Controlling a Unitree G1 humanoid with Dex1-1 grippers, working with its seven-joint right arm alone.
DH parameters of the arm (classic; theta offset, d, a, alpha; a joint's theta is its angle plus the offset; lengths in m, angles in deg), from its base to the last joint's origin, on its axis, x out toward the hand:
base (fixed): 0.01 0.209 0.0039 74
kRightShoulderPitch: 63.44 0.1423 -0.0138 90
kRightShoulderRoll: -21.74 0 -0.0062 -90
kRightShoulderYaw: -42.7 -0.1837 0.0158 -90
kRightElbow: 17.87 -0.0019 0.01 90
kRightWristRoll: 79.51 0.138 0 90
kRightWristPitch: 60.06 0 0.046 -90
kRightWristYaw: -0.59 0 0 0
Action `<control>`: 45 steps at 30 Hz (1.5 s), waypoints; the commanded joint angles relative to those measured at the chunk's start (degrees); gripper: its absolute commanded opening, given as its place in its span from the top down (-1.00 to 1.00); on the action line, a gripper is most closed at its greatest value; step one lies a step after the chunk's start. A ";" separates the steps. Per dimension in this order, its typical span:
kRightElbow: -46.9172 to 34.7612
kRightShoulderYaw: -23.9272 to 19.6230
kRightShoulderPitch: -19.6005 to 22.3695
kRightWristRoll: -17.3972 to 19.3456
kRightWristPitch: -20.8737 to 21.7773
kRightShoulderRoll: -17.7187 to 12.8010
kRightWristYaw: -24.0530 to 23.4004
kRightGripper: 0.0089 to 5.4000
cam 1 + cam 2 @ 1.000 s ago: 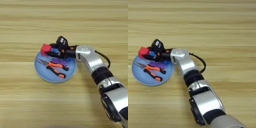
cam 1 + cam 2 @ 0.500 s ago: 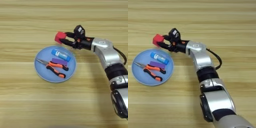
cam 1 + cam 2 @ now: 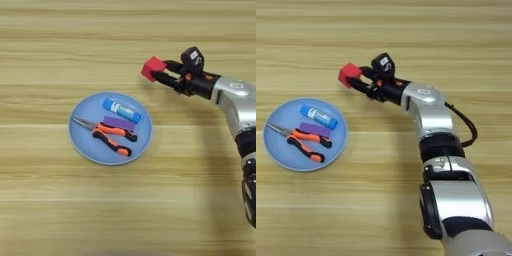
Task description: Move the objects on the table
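Tool (image 3: 161, 76) pinching the red cube (image 3: 152, 68) at its fingertips, apparently held clear above the bench (image 3: 60, 45). Blue plate (image 3: 80, 145) lies down-left, carrying pliers (image 3: 107, 135), purple block (image 3: 119, 122) and a blue tube (image 3: 121, 110).

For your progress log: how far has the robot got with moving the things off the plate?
Done: nothing is set down on the table yet. In hand: the red cube, clamped in the right tool beyond the blue plate. Left: the pliers, purple block and a blue tube lie on the plate.
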 commanded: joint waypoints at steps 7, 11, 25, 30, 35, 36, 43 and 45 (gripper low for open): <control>3.66 -1.89 3.58 0.06 5.06 -4.49 -2.19 0.17; 6.45 -1.70 2.89 -0.35 6.19 -4.90 -2.47 0.17; 15.75 -0.90 2.70 -2.42 10.69 -4.50 -4.62 0.17; 19.09 -0.59 3.12 -3.35 12.49 -4.26 -5.38 0.17; 20.32 -0.26 3.32 -3.40 13.62 -4.07 -4.56 0.17; 20.29 -0.20 3.30 -3.36 13.73 -4.03 -4.36 0.17; 18.43 -1.10 3.62 -1.72 14.82 -3.86 -2.31 -0.14; 17.15 -1.68 3.73 -0.76 14.82 -3.79 -1.43 -0.20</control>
